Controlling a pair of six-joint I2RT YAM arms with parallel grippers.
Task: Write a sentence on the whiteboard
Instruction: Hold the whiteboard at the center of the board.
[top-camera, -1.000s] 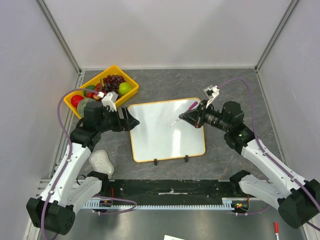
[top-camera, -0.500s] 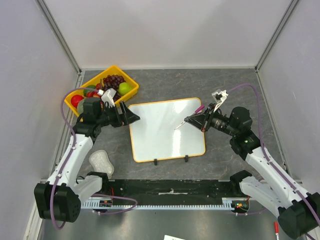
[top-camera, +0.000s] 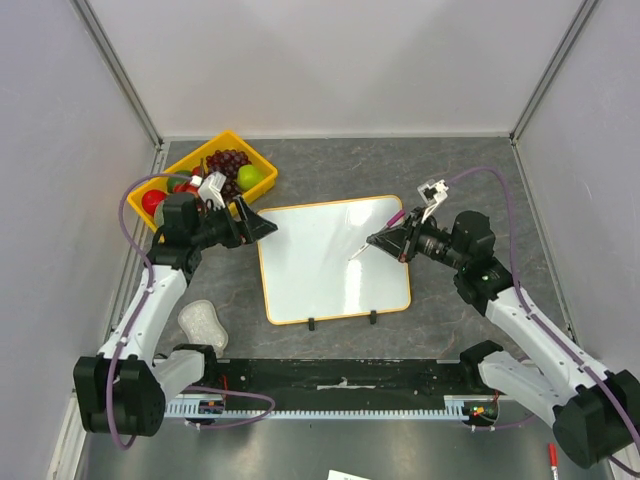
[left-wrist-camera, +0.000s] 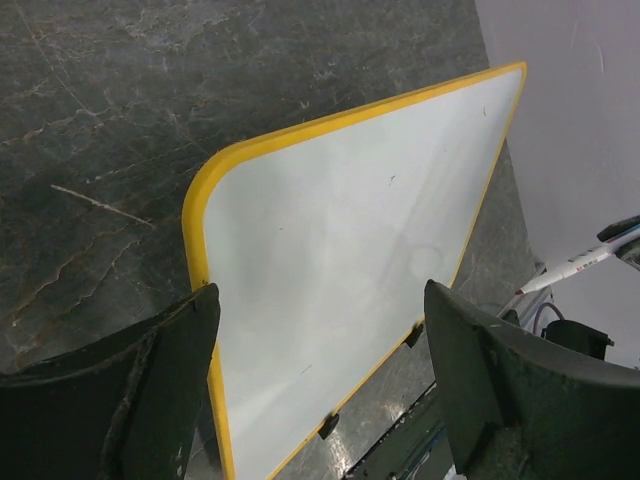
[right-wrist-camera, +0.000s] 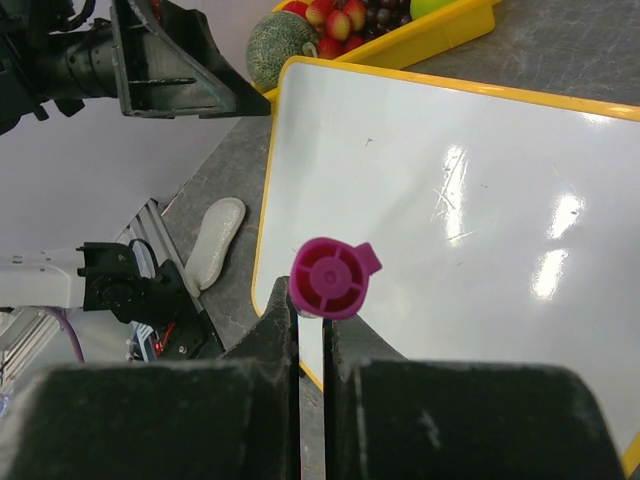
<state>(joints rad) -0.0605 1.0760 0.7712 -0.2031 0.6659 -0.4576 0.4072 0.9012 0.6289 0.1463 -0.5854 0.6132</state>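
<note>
The whiteboard (top-camera: 335, 262) lies flat on the grey bench (top-camera: 470, 170), midway between the two arms. Its yellow frame is turned slightly askew and two black clips (top-camera: 312, 323) sit on its near edge. Its face is plain white, with only glare streaks in the right wrist view.

The right end effector (top-camera: 388, 238) is clenched on a marker (top-camera: 362, 248). In the right wrist view the marker's magenta butt end (right-wrist-camera: 333, 277) sits between the narrow fingers (right-wrist-camera: 276, 325). The marker slants down and leftward over the right half of the board. I cannot tell whether its tip touches the surface.

The left end effector (top-camera: 268, 227) is released, its fingers (left-wrist-camera: 150, 380) spread wide and holding nothing. It sits at the board's far left corner, pointing across the board. The left wrist view shows the board (left-wrist-camera: 340, 250) stretching away between the two fingers. They do not touch it.

A yellow tray (top-camera: 262, 160) of fruit sits near that corner, behind the left arm. A pale oval pad (top-camera: 203, 322) lies on the bench left of the board's near edge.
</note>
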